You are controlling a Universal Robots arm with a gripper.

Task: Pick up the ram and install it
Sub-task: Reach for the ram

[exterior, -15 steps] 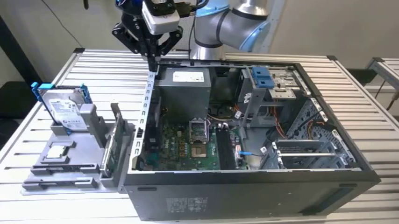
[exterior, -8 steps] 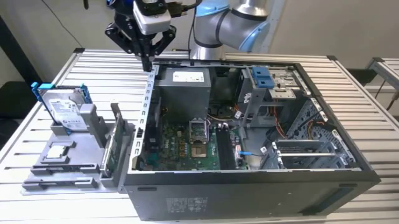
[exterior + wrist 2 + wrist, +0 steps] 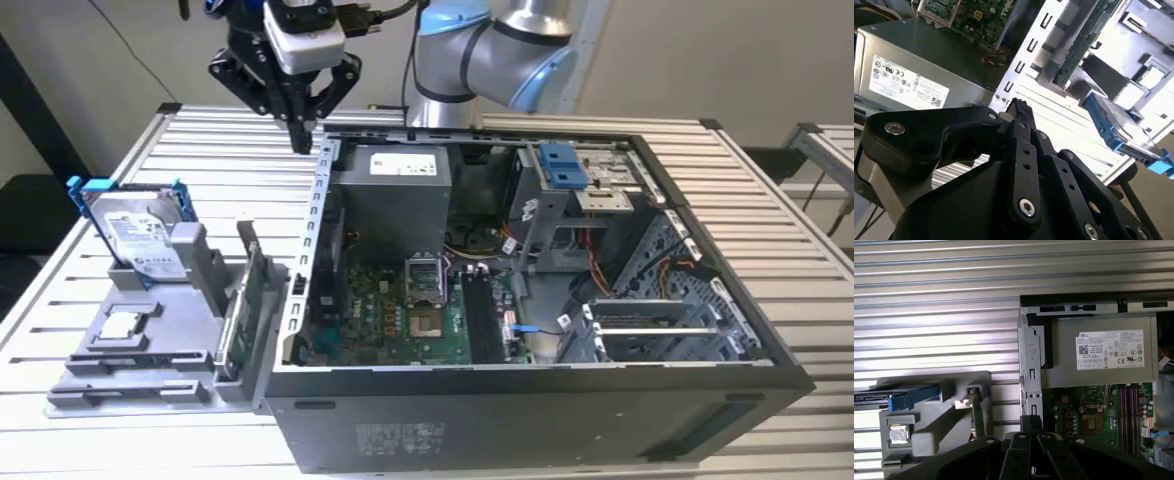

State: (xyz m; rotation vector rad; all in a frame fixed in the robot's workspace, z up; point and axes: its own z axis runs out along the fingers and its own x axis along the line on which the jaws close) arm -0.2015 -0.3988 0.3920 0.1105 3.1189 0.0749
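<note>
The ram (image 3: 228, 330) is a thin dark green stick standing on edge in a grey holder (image 3: 134, 385), to the exterior view's left of the open computer case (image 3: 534, 420). In both wrist views the ram (image 3: 976, 416) (image 3: 1085, 45) shows as a narrow green strip clasped by the holder. My gripper (image 3: 304, 135) hangs high over the case's far left corner, well away from the ram. Its black fingers meet at the tip with nothing between them, as both wrist views show of the gripper (image 3: 1019, 106) (image 3: 1030, 422).
On the holder stand a silver hard drive in a blue frame (image 3: 134, 240) and a small square chip (image 3: 123, 325). Inside the case are a grey power supply (image 3: 400, 185), a green motherboard with dark slots (image 3: 478, 315), and a drive cage (image 3: 587, 185). A ribbed metal table (image 3: 174, 170) surrounds everything.
</note>
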